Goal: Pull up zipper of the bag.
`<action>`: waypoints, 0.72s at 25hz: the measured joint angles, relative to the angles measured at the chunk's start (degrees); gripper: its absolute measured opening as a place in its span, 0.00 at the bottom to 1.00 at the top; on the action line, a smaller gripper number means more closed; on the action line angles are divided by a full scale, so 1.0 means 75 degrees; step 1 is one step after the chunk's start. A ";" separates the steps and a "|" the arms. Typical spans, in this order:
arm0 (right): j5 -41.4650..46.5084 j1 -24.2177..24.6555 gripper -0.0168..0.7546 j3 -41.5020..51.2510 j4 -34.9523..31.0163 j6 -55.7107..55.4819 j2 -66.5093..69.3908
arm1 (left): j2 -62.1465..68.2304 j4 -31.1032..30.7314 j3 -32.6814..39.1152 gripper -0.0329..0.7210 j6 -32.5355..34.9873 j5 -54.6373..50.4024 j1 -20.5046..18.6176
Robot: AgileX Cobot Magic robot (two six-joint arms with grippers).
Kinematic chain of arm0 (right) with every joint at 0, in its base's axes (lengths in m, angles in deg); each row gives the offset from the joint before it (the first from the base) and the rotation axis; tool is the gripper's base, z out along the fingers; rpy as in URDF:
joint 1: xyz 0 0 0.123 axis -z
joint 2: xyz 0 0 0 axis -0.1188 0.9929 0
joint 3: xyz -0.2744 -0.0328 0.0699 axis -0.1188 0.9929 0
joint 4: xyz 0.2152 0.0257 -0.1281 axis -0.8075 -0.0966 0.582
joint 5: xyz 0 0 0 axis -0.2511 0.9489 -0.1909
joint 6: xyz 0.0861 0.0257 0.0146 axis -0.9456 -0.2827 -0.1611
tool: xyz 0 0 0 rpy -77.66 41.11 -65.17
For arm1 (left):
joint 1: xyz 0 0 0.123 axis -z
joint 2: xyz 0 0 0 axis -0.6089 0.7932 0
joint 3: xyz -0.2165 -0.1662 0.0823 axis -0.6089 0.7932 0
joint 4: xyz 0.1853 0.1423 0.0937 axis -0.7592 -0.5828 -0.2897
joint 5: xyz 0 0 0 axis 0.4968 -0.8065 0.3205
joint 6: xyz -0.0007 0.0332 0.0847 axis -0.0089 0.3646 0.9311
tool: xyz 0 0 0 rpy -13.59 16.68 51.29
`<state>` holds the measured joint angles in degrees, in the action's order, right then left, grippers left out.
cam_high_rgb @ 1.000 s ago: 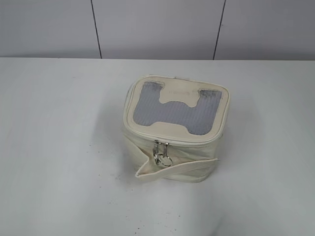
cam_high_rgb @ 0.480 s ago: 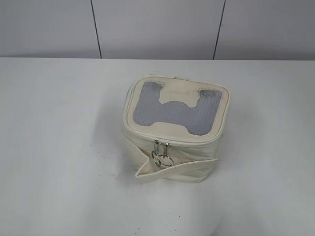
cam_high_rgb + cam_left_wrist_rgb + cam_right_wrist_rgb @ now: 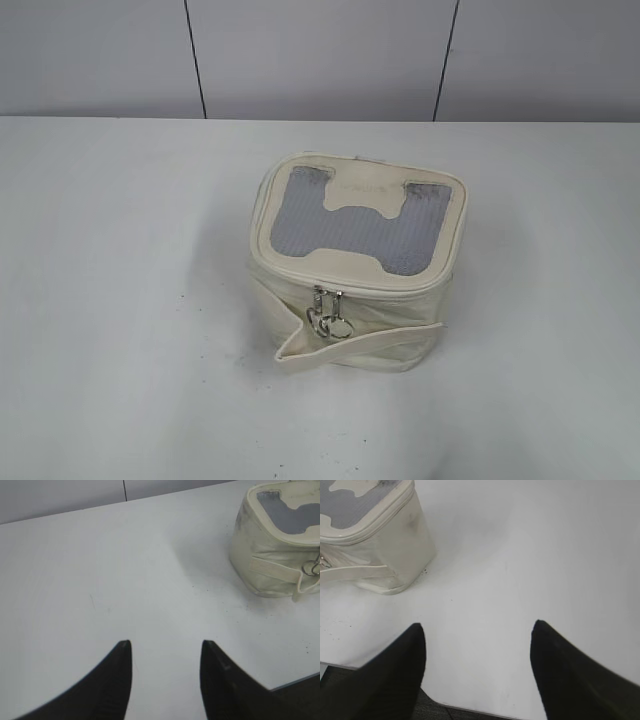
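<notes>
A: Left gripper, state?

B: Released. Both dark fingers stood spread with bare white table showing between the tips. Nothing gripped, nothing touching the pads.

A: Right gripper?

B: Same entry. Fingers wide apart, gap wider than on the left, only tabletop in it. Near edge of the table ran just under both tips.

A: Bag position relative to each?

B: From the left gripper, the bag lay ahead and off to its right, well apart from the tips. From the right gripper, the same bag lay ahead and to its left, also well apart. So it sat between the two, beyond both.

A: Orientation?

B: Upright on the table, grey H-shaped panel facing up, cream strap band hanging loose around the lower body, one end sticking out away from the fabric.

A: Zipper?

B: The zipper ran around the top rim. Two silver sliders sat side by side at the middle of the near face, ring pulls hanging down over the strap. Track looked closed all round, though the far side was hidden in the exterior view, so I only logged the near run as closed.
</notes>
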<state>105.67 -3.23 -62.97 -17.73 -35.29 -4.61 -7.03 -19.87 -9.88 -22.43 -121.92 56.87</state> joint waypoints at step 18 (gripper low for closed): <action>0.0000 0.1490 0.69 0.0000 -0.0002 0.0000 -0.0094 | -0.0306 -0.0052 0.0000 0.47 0.0000 0.0003 -0.2269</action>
<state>105.67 7.95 -62.97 -17.75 -35.29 -5.32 -9.32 -20.26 -9.88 -22.43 -121.90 39.85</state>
